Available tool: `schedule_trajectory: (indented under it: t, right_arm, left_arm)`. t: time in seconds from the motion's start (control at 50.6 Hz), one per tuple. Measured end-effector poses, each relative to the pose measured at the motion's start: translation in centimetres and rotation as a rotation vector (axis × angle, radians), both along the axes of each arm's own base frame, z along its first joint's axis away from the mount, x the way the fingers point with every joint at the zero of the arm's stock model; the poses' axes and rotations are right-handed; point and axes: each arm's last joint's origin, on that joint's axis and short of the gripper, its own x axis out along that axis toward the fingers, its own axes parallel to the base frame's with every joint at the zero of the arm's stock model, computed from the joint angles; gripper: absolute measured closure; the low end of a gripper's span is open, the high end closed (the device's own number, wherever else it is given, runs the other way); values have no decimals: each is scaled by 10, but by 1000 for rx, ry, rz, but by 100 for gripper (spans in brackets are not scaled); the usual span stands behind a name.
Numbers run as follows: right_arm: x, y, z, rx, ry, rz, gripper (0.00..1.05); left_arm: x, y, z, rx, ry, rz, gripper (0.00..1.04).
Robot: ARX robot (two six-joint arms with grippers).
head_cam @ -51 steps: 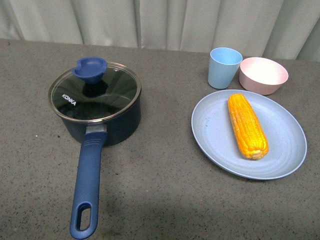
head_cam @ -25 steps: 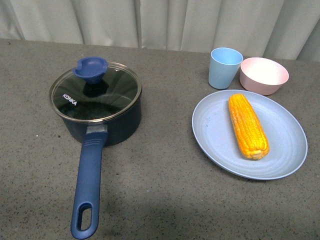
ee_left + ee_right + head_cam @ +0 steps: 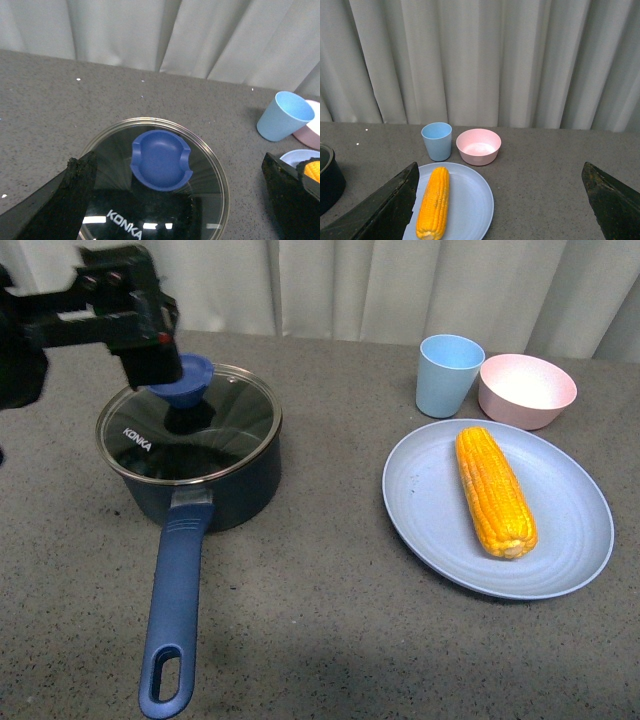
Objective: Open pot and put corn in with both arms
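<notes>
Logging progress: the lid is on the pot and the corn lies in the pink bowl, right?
No. The lid is on the pot, but the corn lies on the blue plate, not in the pink bowl, as the front view shows.

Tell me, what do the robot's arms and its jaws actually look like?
The left arm is bulky, boxy and black all over, built from blocky sections. In both wrist views the jaws show as matte black wedges with a rough, grainy surface, narrowing towards their tips. No markings can be made out on them.
</notes>
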Motion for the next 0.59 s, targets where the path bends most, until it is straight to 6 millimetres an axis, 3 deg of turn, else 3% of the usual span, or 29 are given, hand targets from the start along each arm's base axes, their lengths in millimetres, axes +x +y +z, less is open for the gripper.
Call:
schedule_trajectory:
  t: [0.276,0.592]
  right_arm:
    - [0,0,0,0,0,0,9]
    - [0,0,0,0,0,0,9]
  left_arm:
    - [55,-16,-33,77,79,-12,7]
    - [70,-19,-51,114,107,-15,7]
